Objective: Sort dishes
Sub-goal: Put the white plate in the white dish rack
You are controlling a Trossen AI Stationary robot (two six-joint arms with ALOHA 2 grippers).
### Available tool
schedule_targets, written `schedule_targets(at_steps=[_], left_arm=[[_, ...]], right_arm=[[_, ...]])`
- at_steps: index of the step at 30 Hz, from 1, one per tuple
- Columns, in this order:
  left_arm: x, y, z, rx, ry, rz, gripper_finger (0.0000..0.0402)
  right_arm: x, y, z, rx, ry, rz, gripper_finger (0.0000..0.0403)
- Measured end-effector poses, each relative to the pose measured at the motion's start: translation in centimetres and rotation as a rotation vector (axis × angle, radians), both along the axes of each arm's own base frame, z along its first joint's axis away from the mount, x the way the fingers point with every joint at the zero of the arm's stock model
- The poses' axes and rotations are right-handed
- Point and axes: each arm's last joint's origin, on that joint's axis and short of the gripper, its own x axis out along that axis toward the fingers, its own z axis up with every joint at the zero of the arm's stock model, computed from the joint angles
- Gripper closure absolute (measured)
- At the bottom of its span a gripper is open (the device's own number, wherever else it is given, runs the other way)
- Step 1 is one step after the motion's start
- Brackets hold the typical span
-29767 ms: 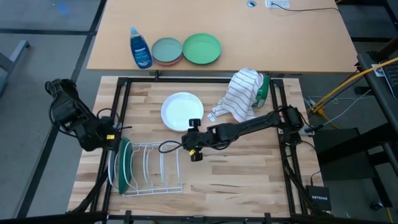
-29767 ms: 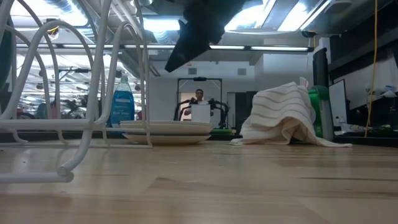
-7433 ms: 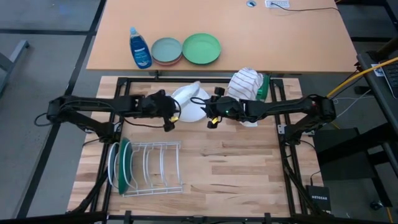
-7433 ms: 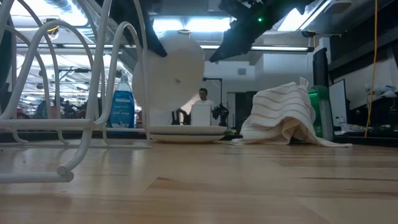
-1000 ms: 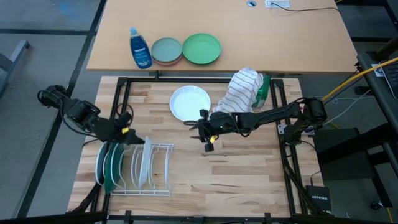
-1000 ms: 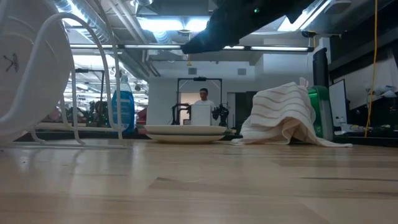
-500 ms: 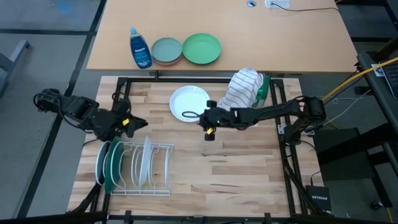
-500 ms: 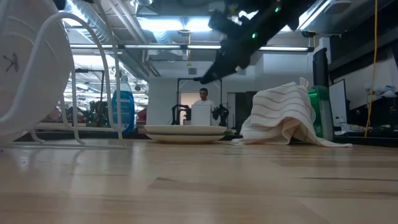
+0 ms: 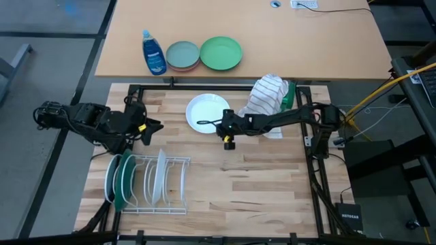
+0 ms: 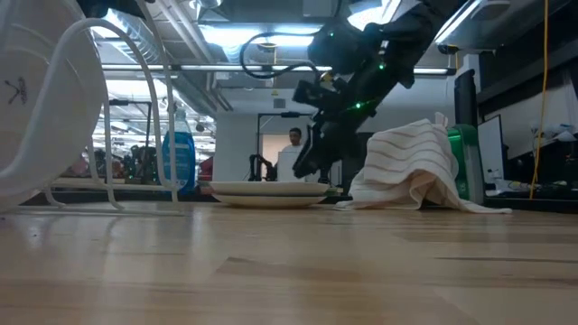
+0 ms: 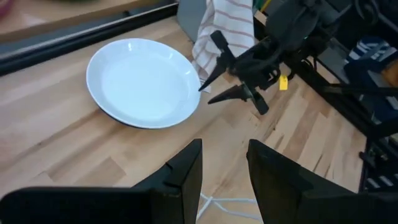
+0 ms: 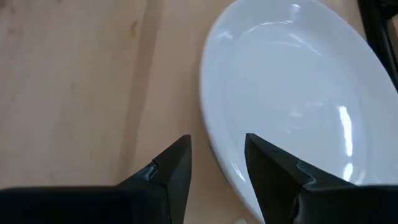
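- A stack of two white plates (image 9: 208, 112) lies flat on the table (image 9: 259, 177), touching neither arm.
- Right gripper (image 9: 219, 125) hangs open just beside its rim.
- Left gripper (image 9: 154, 126) waits open above the rack (image 9: 153, 185).
- NETGEAR is legible on the black box.

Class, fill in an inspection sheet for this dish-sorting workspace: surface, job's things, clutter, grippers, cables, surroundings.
Surface: wooden table, bare at the near side.
Job's things: stack of two white plates flat on the table; wire rack holds a white plate, a dark green plate and another white plate on edge.
Clutter: striped towel over a green item.
Grippers: right gripper open at the flat stack's rim; left gripper open, beyond the rack.
Cables: yellow cable right of the table.
Surroundings: second table with soap bottle, grey-blue plate, light green plate.
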Motion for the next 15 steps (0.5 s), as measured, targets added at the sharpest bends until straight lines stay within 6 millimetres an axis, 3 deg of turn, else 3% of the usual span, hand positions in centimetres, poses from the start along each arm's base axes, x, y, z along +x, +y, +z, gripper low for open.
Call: schedule_targets(at_steps=[9,15], left_arm=[[0.0,0.0,0.0,0.024,0.012,-0.019,0.0284],[0.0,0.0,0.0,0.023,0.013,-0.019,0.0284]], right_arm=[[0.9,-0.5,-2.0,-0.048,-0.01,-0.012,0.0249],[1.1,-0.8,-1.9,-0.072,-0.032,-0.04,0.0249]])
